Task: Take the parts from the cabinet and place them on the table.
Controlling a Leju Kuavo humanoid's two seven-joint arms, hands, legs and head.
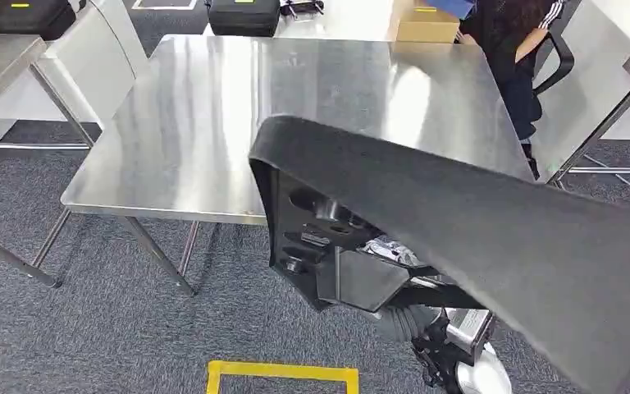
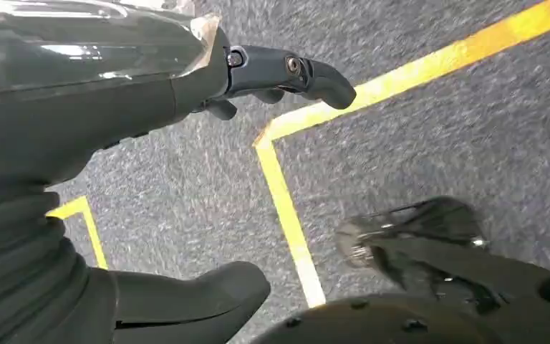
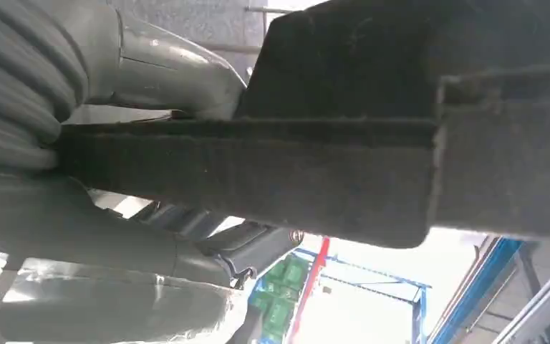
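In front of the robot, over the near edge of the steel worktop (image 1: pixel 213 123), the right hand (image 3: pixel 114 215) holds up one large black part (image 1: pixel 459 222), a long felt-faced panel with moulded recesses on its underside. In the head view the part slants from mid-picture down to the right corner and covers the hand and most of the arm; a ribbed grey cuff and a bit of silver arm show beneath it. In the right wrist view the hand clasps the part's edge: the thick grey thumb lies on one face, darker fingers (image 3: pixel 251 244) wrap under the other, and the felt edge runs straight across the picture. The part is in the air, above the carpet and the worktop's near edge, and does not rest on the steel.

The left hand (image 2: pixel 208 186) hangs low over the grey carpet (image 2: pixel 415 143), holding nothing, with its thumb and its dark fingers (image 2: pixel 286 72) apart. Yellow tape lines (image 2: pixel 286 208) cross the carpet below it.

One worktop stands ahead; two more steel tables are cut off at the picture's left and right edges. A person (image 1: pixel 517 41) in dark clothes sits at the far right corner, partly out of frame. Two black cases (image 1: pixel 242 15) and one cardboard box (image 1: pixel 426 23) lie beyond the worktop, cut off at the top.
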